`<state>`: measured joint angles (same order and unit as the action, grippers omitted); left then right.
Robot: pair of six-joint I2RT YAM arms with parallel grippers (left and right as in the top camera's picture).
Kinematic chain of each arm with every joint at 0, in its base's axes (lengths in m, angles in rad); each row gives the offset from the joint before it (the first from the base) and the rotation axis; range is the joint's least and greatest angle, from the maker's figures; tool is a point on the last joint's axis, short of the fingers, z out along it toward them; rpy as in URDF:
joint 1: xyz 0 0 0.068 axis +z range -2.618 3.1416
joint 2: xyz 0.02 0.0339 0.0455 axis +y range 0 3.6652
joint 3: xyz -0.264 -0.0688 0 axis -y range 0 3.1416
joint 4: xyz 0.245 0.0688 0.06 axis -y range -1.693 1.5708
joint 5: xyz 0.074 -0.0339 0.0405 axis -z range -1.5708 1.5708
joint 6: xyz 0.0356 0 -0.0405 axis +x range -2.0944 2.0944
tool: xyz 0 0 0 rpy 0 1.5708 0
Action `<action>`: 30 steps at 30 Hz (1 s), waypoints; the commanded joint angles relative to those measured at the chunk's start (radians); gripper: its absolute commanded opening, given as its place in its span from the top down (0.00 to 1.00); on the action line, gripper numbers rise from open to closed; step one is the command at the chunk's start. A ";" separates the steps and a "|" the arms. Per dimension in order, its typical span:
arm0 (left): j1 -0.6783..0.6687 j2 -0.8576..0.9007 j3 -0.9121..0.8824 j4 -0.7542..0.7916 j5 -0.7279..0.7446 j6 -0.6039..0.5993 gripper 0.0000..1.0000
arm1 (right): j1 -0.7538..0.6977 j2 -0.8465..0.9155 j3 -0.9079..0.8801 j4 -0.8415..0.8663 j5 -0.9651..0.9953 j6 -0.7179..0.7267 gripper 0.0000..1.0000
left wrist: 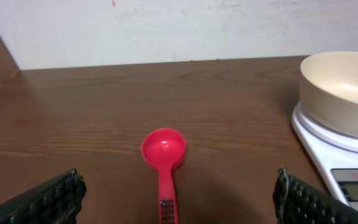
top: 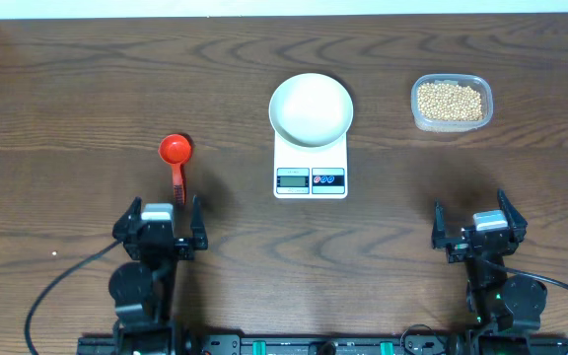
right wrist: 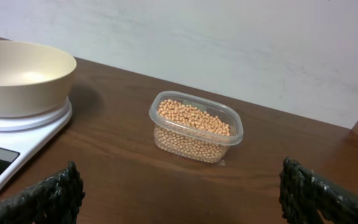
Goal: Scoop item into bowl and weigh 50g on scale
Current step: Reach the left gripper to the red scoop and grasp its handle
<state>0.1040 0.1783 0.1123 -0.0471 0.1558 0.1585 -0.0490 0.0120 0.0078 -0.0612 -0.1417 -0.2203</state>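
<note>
Black ribbed pads [left wrist: 51, 198], left gripper [top: 165, 205]: the two fingers stand wide apart with nothing between them, well above the wooden table [top: 67, 99]. The right gripper [top: 469, 207] is the same, spread and empty, near your edge of the table.

Red plastic scoop [top: 177, 163]: lies flat just ahead of the left gripper, cup away from you, with the grooved end of its handle pointing back between the open fingers.

White scale [top: 311, 158]: at mid-table. The white bowl [top: 311, 108] sits on its platform and is empty.

Clear plastic tub [top: 488, 99]: stands well to the right of the scale, ahead of the right gripper. All the tan beans [top: 450, 101] are in it, and none are in the bowl yet.

Step in hand, as you should judge it, is taking up the scoop:
- Lower the left fingers astride the handle near its grooved end, not the cup, so the cup stays free to dig.
- Square the pads to the handle before closing. A skewed pinch would likely let the thin plastic twist.
- Lift it level. The reach to the tub crosses the scale and bowl, so carry it high enough to clear the rim.

Writing: the grey display [top: 292, 178] shows no digits you can read from any view. The red and blue buttons [top: 328, 178] beside it have marks too small to make out, and no brand name is legible on anything.
</note>
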 commanded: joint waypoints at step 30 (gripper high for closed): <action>0.061 1.571 1.306 -0.655 0.218 0.088 0.01 | 0.006 -0.007 -0.002 -0.002 0.001 -0.005 0.01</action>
<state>0.1619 1.7035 1.4044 -0.6998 0.3550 0.2256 -0.0490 0.0116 0.0078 -0.0605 -0.1410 -0.2207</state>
